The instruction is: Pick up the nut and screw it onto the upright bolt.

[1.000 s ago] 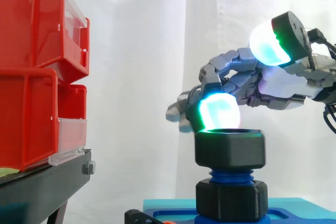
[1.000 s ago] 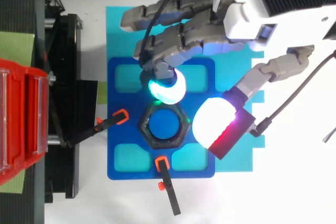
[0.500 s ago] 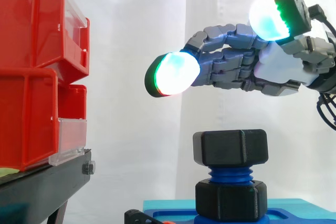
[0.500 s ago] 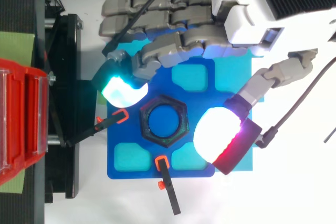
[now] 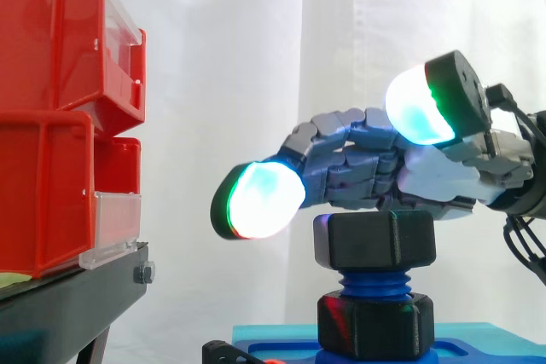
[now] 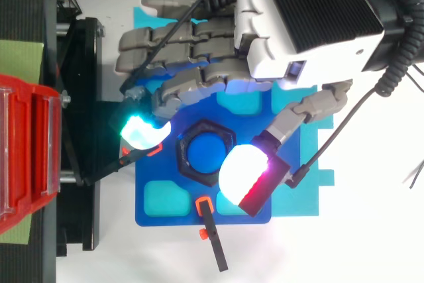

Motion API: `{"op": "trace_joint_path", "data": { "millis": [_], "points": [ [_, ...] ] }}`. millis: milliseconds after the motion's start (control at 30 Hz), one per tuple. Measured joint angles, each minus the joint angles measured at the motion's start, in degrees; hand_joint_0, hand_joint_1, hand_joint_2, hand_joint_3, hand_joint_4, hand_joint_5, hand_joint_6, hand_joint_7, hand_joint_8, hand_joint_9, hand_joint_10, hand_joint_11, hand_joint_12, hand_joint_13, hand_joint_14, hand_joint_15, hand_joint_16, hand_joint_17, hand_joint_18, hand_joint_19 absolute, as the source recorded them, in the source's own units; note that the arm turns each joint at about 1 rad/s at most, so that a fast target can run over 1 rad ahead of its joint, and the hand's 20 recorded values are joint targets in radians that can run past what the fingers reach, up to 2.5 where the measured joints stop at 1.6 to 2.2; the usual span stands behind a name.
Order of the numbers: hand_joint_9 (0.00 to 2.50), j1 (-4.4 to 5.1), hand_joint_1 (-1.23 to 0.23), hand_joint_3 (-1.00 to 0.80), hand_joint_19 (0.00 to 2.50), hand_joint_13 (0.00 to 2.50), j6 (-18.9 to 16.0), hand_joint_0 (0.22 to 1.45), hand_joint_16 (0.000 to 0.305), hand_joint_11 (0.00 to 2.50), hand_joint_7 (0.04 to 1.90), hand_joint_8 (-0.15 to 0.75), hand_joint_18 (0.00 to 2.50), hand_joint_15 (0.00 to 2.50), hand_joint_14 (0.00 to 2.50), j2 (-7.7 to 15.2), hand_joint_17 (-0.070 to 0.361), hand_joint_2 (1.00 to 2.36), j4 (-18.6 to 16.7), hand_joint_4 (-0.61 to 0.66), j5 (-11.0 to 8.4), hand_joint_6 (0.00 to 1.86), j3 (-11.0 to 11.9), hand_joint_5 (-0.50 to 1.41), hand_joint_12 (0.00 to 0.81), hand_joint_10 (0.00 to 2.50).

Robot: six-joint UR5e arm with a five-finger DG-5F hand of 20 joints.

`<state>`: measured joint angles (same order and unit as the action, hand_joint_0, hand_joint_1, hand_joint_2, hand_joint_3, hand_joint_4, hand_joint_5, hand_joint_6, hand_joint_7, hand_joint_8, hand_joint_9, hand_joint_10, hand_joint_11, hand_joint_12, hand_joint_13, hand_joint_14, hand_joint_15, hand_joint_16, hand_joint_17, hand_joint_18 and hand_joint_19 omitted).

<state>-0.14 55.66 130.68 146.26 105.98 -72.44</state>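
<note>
A black hexagonal nut (image 5: 375,239) sits on top of the upright blue bolt (image 5: 374,284), seen from above as a black hex ring (image 6: 207,152) around the blue bolt end. A second black nut (image 5: 375,326) sits lower on the bolt, at the blue base plate (image 6: 159,213). My hand (image 6: 218,64) hovers just above and behind the upper nut, fingers stretched out nearly straight toward the bins. Its glowing thumb pad (image 6: 243,171) hangs beside the nut. The hand is open and holds nothing.
Red bins (image 5: 60,108) stack on a black stand (image 5: 77,296) to the left. Two black clamps with orange tips (image 6: 152,148) (image 6: 204,207) rest on the blue plate beside the bolt. A cyan mat (image 6: 298,183) lies under the plate.
A second ago the fingers were curled down onto the nut's rim. They straightened and lifted off, and the hand has now dropped lower and moved over the nut.
</note>
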Motion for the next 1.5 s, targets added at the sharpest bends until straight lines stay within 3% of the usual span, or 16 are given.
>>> {"op": "trace_joint_path", "data": {
  "millis": [467, 967, 1100, 1400, 1500],
  "points": [
    [0.24, -0.12, -0.11, -0.5, 0.0, 0.03, 0.04, 0.45, 0.04, 0.0, 0.92, 0.244, 0.0, 0.0, 0.0, 0.03, 0.09, 1.0, 3.74, 0.21, 1.66, 0.5, -0.06, -0.16, 0.318, 0.0],
    [0.41, -1.64, -0.17, -0.5, 0.0, 0.16, 0.05, 0.47, 0.034, 0.0, 1.21, 0.268, 0.0, 0.0, 0.0, 0.01, 0.077, 1.0, 3.5, 0.2, 4.05, 0.5, 0.4, -0.1, 0.299, 0.0],
    [0.55, -2.22, -0.21, -0.5, 0.0, 0.24, 0.06, 0.48, 0.031, 0.0, 1.35, 0.28, 0.0, 0.0, 0.0, 0.01, 0.069, 1.0, 3.38, 0.24, 4.83, 0.5, 0.79, -0.04, 0.281, 0.0],
    [1.0, -3.58, -0.3, -0.5, 0.0, 0.51, 0.23, 0.51, 0.019, 0.0, 1.28, 0.258, 0.19, 0.0, 0.0, -0.01, 0.044, 1.0, 3.28, 0.13, 5.98, 0.56, 1.16, 0.04, 0.218, 0.0],
    [1.16, -3.85, -0.32, -0.5, 0.0, 0.62, 0.29, 0.51, 0.014, 0.0, 1.27, 0.202, 0.31, 0.0, 0.0, -0.03, 0.032, 1.0, 3.26, 0.08, 6.21, 0.56, 1.28, 0.06, 0.185, 0.0]
  ]
}}
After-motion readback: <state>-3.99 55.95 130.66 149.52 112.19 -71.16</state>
